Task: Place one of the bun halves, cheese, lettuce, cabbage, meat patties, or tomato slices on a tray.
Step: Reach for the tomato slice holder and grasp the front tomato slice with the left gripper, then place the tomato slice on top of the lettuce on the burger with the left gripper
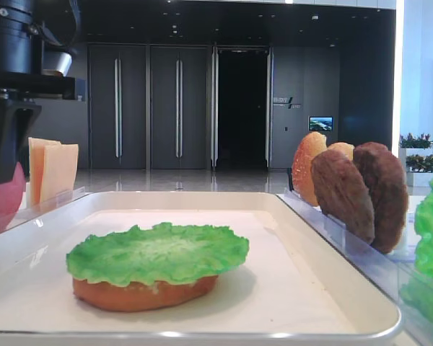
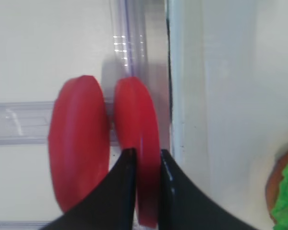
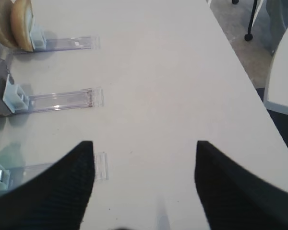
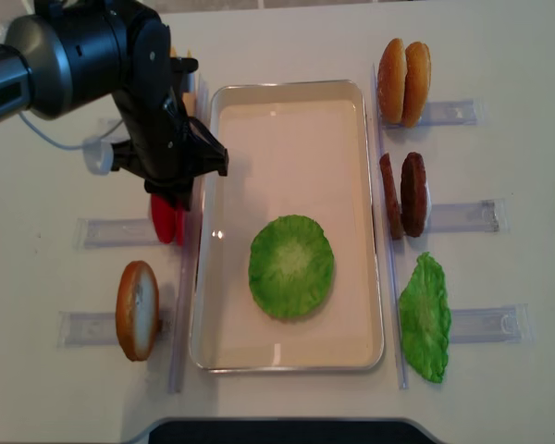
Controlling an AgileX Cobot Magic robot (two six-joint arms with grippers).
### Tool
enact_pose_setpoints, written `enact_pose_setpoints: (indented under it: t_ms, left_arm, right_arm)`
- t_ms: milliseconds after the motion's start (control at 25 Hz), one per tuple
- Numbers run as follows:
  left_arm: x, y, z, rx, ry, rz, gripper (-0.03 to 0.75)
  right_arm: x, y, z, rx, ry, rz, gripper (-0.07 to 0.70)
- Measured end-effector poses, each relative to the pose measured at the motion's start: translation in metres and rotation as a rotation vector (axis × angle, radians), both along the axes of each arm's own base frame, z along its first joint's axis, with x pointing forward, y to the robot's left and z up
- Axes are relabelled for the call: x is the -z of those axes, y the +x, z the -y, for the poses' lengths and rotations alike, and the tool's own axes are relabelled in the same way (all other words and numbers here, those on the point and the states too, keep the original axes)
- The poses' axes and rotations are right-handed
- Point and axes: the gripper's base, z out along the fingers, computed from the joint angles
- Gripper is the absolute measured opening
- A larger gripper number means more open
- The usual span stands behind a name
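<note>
My left gripper (image 2: 144,152) is shut on the edge of a red tomato slice (image 2: 137,115) that stands upright in a clear rack just left of the tray. A second tomato slice (image 2: 79,143) stands beside it, outside the jaws. From above, the left arm (image 4: 153,102) hangs over these slices (image 4: 166,220). On the cream tray (image 4: 287,120) a green lettuce leaf (image 4: 291,266) lies on a flat bun base (image 1: 141,293). My right gripper (image 3: 141,143) is open over bare table, holding nothing.
Clear racks flank the tray: cheese slices (image 1: 52,169) and a bun half (image 4: 137,310) on the left. On the right are two bun halves (image 4: 404,81), two meat patties (image 4: 403,194) and a lettuce leaf (image 4: 424,316). The table edge (image 3: 240,62) runs along the right.
</note>
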Motion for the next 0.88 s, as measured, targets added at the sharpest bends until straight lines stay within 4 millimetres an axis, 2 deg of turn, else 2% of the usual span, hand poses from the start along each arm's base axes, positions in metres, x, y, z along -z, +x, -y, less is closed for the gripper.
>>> enact_pose_setpoints:
  t_ms: [200,400,680,880]
  left_arm:
    - [-0.001,0.0,-0.001,0.017,0.014,-0.003,0.061]
    - [-0.014,0.002,0.002,0.026,0.003,-0.019,0.06]
    - [-0.052,-0.016,0.017,0.125,-0.257,0.024,0.06]
    - [-0.05,-0.032,0.024,0.195,-0.412,0.032,0.06]
  right_arm:
    - [0.0,0.0,0.0,0.0,0.0,0.0,0.461]
    - [0.0,0.0,0.0,0.0,0.0,0.0,0.461]
    - [0.0,0.0,0.0,0.0,0.0,0.0,0.461]
    - [0.0,0.0,0.0,0.0,0.0,0.0,0.461]
